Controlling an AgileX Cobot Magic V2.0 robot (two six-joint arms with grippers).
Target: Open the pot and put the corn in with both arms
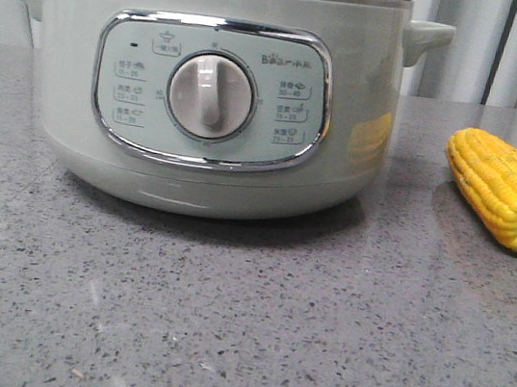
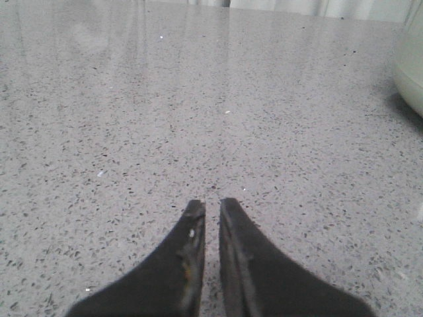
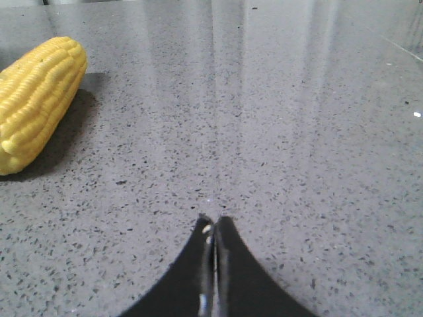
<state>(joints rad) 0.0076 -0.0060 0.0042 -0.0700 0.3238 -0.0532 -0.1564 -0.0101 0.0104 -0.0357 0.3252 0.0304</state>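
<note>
Front view: I am finding the grey-green round electric pot point(image 1: 214, 99) sitting lidded, yellow corn cob point(image 1: 507, 190) lying to its right; left gripper point(image 2: 211, 206) and right gripper point(image 3: 213, 222) are hovering closed, empty, presumably awaiting start.

Pot point(image 1: 81, 79): pale grey-green body with a steel rim; control panel point(image 1: 214, 90) framed in chrome, its face a slightly bluer green with small dark printed markings; central dial point(image 1: 211, 95) off-white. Corn point(image 1: 504, 189): bright yellow, kernels in regular lengthwise rows, cut end pale cream; a yellow reflection shows on the pot wall. Counter point(image 1: 238, 327): glossy grey, speckled with dark and white flecks. Left pincer point(image 2: 212, 210) and right pincer point(image 3: 214, 226): matte black.
</note>
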